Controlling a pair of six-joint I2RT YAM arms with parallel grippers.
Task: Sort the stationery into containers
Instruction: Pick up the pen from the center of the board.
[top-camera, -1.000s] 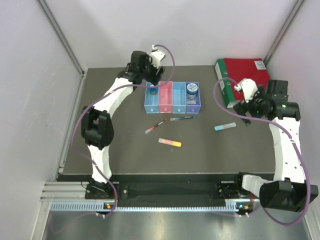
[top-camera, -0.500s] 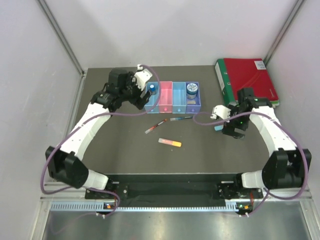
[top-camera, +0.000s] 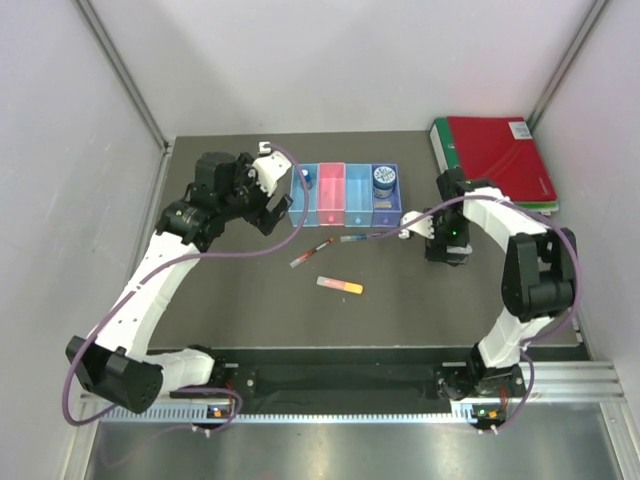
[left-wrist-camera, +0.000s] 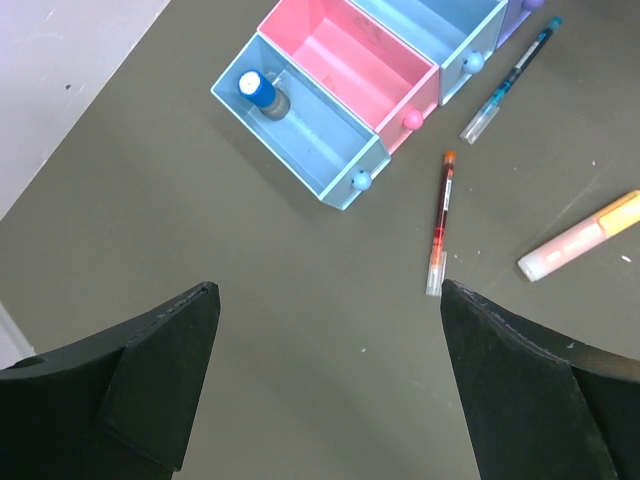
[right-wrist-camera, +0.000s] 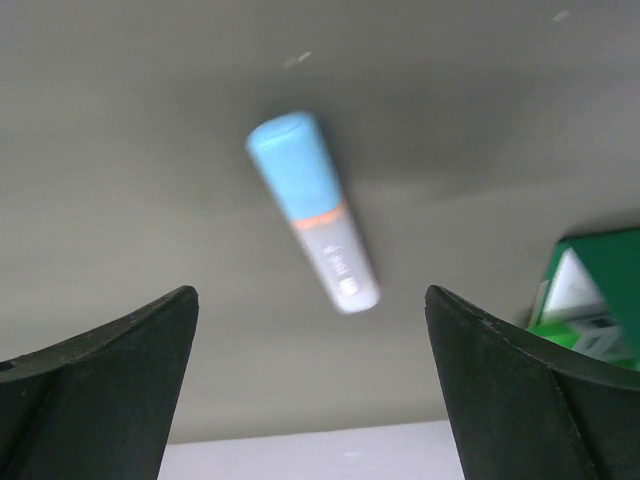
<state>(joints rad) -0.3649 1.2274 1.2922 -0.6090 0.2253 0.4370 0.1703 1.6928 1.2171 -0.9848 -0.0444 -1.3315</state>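
The containers are a row of joined bins (top-camera: 345, 212), light blue, pink, light blue, purple. A blue-capped bottle (left-wrist-camera: 260, 91) stands in the left light blue bin (left-wrist-camera: 330, 150). A round blue jar (top-camera: 384, 178) sits in the purple bin. A red pen (top-camera: 312, 252), a dark pen (top-camera: 365, 237) and a pink-orange bar (top-camera: 340, 286) lie on the table in front. My left gripper (top-camera: 278, 203) is open and empty, just left of the bins. My right gripper (top-camera: 447, 252) is open above the light blue bar (right-wrist-camera: 315, 210), which lies between and just beyond the fingertips and is hidden in the top view.
A red binder (top-camera: 500, 150) on a green binder (top-camera: 448, 170) lies at the back right, just behind my right gripper; its green edge shows in the right wrist view (right-wrist-camera: 590, 290). The enclosure walls stand on both sides and at the back.
My left gripper has drawn back from over the left light blue bin toward the left. My right gripper has swung left and come down over the light blue bar.
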